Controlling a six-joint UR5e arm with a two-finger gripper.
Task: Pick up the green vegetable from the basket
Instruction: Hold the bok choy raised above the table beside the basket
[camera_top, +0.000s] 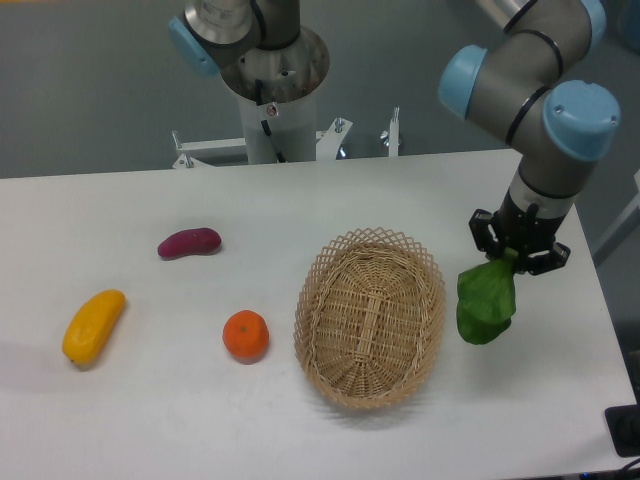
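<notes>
The green vegetable (486, 301) hangs from my gripper (514, 259), which is shut on its stem end. The leaf dangles above the table just right of the basket (370, 316), outside its rim. The basket is an oval tan wicker one with a lattice rim, and its inside holds nothing. The pale stem is mostly hidden between the fingers.
An orange fruit (246, 335) lies left of the basket. A purple vegetable (188, 242) and a yellow one (93, 325) lie further left. The arm's base column (272, 90) stands at the back. The table's right edge is close to the gripper.
</notes>
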